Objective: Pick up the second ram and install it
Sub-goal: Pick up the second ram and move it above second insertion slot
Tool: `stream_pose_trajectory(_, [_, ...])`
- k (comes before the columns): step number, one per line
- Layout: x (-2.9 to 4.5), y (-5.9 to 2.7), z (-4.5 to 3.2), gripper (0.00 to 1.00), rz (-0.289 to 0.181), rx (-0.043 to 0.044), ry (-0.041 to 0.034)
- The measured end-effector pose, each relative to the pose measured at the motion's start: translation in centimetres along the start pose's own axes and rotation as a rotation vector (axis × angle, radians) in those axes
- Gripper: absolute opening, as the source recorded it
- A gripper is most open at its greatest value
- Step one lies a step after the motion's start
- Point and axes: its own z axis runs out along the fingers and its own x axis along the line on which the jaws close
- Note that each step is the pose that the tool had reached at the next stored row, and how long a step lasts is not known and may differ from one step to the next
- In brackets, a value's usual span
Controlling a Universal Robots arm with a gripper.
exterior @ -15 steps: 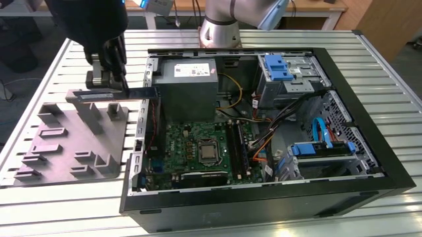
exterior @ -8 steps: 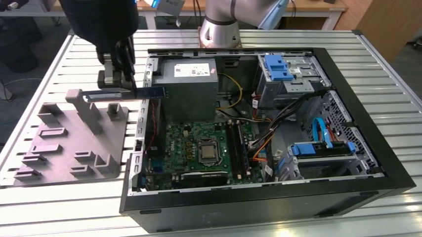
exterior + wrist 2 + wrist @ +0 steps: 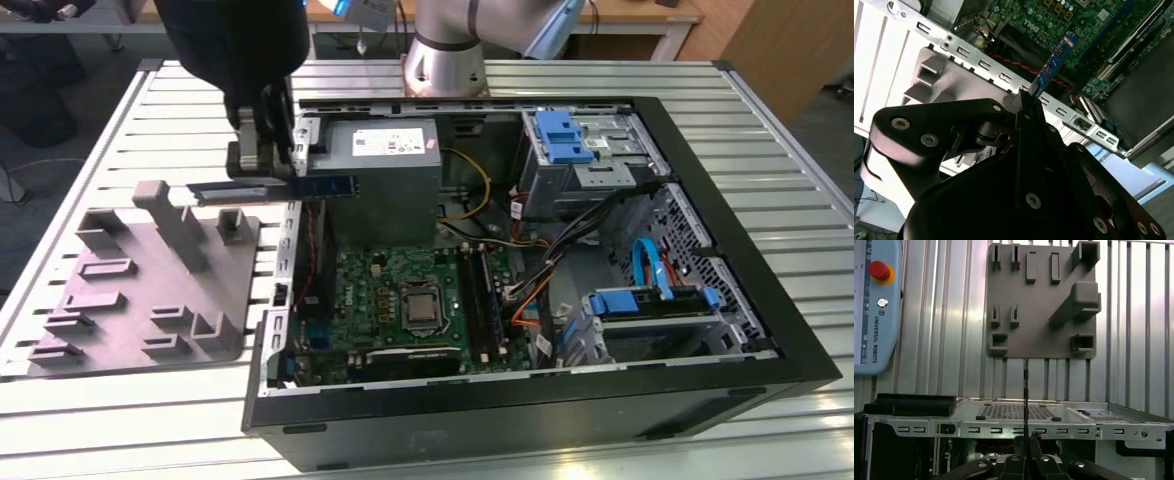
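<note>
Now second ram [image 3: 327, 186] between the jaws.

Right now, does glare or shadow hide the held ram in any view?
No. Exterior view: ram evenly lit, case darker inside. Second wrist view: table washed out, ram well lit. First wrist view: glare streaks on table slats; ram edge-on, a thin dark line.

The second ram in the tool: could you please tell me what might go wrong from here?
1. The tool holds the second ram with a length jutting free, so the stick may tilt or slip.
2. It hangs over the case wall beside the power-supply box and could clip either.
3. Loose cables lie beside the slots on the green board and might snag.
</note>
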Motion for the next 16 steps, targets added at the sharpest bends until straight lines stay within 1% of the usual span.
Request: stream_pose_trajectory(16, [0.02, -3.49, -0.14, 0.14, 0.0, -0.0002, -0.0001])
